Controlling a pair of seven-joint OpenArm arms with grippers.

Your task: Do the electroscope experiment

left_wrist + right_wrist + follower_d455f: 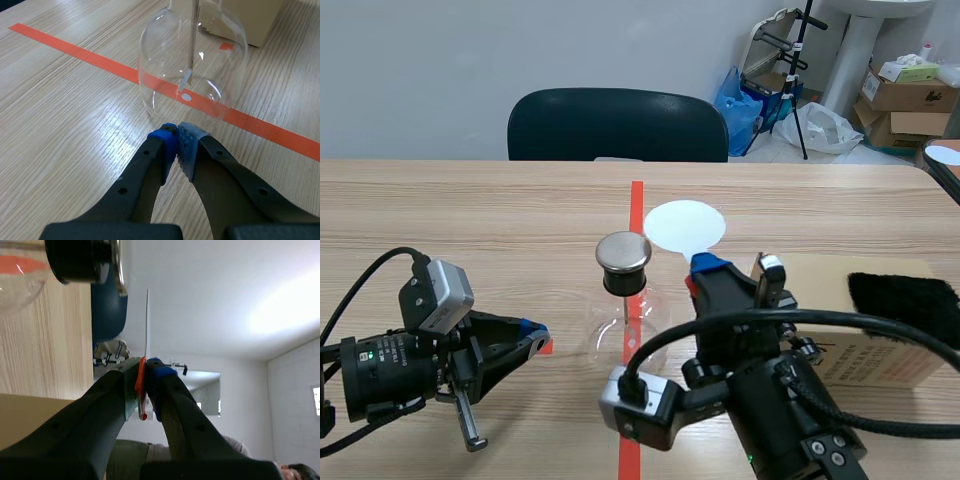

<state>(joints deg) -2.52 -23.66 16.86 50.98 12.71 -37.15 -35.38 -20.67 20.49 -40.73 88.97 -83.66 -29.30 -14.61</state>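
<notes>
The electroscope, a clear glass flask (618, 325) with a round metal cap (623, 252), stands on the red tape line at the table's middle. In the left wrist view the flask (192, 65) shows a thin foil strip (187, 80) hanging inside. My left gripper (535, 335) lies low to the flask's left, shut on nothing, its tips (176, 131) just short of the glass base. My right gripper (705, 270) is shut on the red handle of a white round disc (685, 226), held level just right of the cap and apart from it. The right wrist view shows the disc (147, 320) edge-on, beside the cap (85, 260).
A cardboard box (860, 330) with a black cloth (905, 305) on top stands at the table's right, close behind my right arm. A dark chair (617, 125) stands across the table. Boxes and bags lie on the floor beyond.
</notes>
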